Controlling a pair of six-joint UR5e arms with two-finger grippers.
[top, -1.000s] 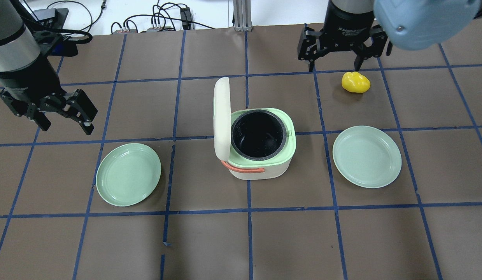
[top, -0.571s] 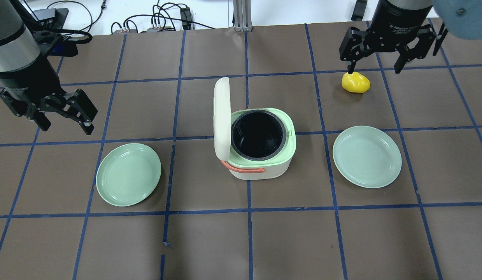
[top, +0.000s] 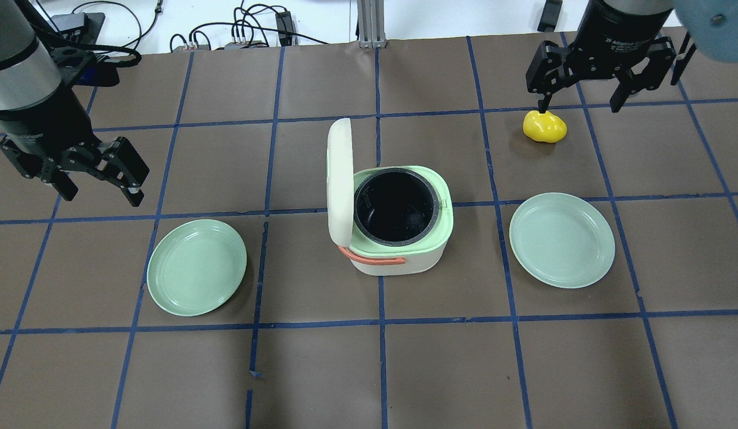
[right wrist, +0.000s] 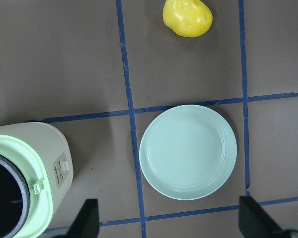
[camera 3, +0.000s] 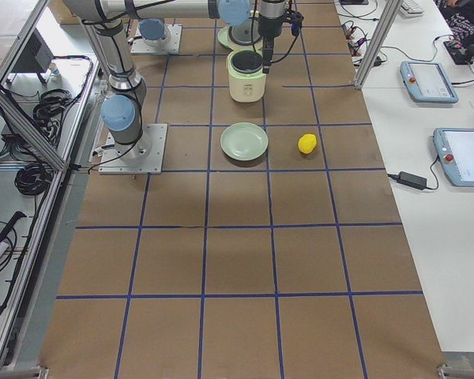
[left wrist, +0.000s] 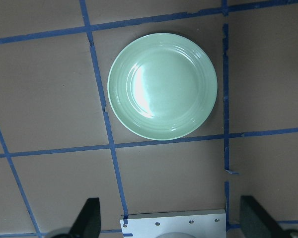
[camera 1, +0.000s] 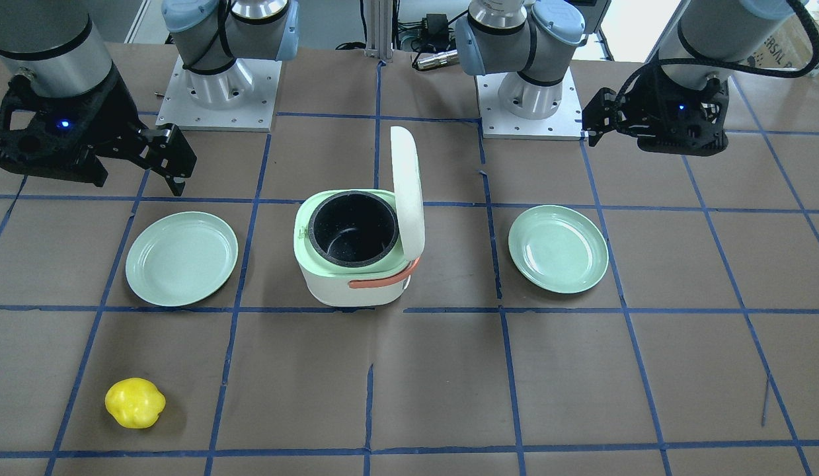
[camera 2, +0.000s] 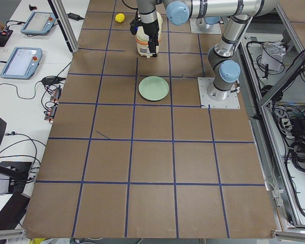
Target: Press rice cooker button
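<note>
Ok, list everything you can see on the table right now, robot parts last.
rice cooker: 1, cream with green rim and orange handle, table centre, lid up, pot empty
plates: 2, pale green, left plate and right plate flanking the cooker, both empty
yellow fruit-like object: 1, yellow, far side, beyond the right plate
table: 1, brown, blue tape grid
left gripper: 1, black, open, raised over the left side
right gripper: 1, black, open, raised over the right side
</note>
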